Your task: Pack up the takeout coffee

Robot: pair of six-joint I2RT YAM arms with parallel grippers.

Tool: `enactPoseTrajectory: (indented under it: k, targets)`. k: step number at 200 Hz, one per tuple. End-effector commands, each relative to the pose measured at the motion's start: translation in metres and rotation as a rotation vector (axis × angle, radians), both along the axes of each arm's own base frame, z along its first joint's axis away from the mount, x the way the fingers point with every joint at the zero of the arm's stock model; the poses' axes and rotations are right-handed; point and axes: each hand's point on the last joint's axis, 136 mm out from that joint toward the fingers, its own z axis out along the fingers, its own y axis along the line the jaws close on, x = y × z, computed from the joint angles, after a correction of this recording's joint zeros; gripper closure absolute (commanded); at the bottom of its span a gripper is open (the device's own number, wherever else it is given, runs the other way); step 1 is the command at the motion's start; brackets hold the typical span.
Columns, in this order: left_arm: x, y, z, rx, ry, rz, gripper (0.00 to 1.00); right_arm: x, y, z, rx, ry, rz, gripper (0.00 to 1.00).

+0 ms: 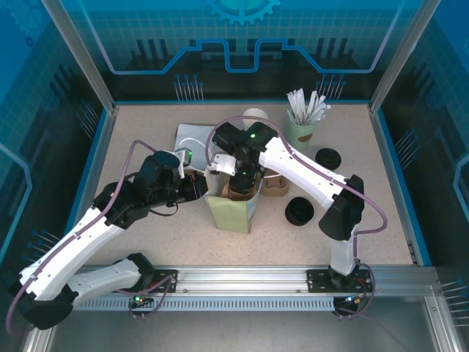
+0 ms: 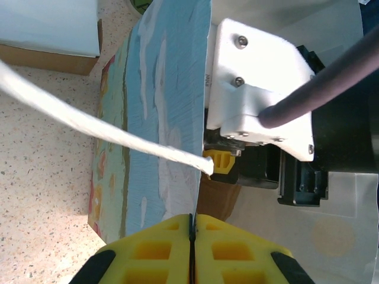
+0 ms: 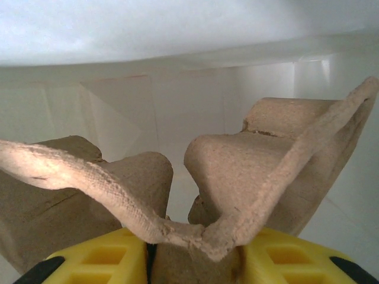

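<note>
The takeout coffee (image 1: pixel 255 114) stands at the back of the table, partly hidden behind my right arm; its white rim shows. A printed blue-green paper bag (image 1: pixel 233 213) stands upright at the centre. My left gripper (image 1: pixel 201 188) is shut on the bag's top edge (image 2: pixel 177 177), the thin wall pinched between the yellow pads (image 2: pixel 154 251). My right gripper (image 1: pixel 242 189) reaches down into the bag's mouth, part open around the rim of the brown pulp cup carrier (image 3: pixel 254 177). White bag walls surround the carrier on all sides.
A mint-green cup of white-wrapped sticks (image 1: pixel 302 128) stands at the back right. Two black lids (image 1: pixel 327 156) (image 1: pixel 299 211) lie right of the bag. Another brown pulp piece (image 1: pixel 275 185) sits beside the bag. A white box (image 1: pixel 192 138) lies behind the bag.
</note>
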Motion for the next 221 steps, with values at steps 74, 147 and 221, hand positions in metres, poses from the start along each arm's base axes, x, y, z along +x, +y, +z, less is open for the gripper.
enactPoseTrajectory:
  k: [74,147,221]
  targets:
    - [0.004,0.005,0.015,0.010,-0.041,0.015,0.91,-0.008,0.002,-0.054,-0.124,0.098,0.064,0.61]
    - [0.003,0.007,0.009,0.033,-0.030,0.020,0.91,-0.008,0.026,-0.021,0.047,0.079,0.061,0.40]
    - [0.001,0.008,-0.001,0.038,-0.001,0.025,0.91,-0.003,0.038,0.036,0.236,0.028,0.016,0.30]
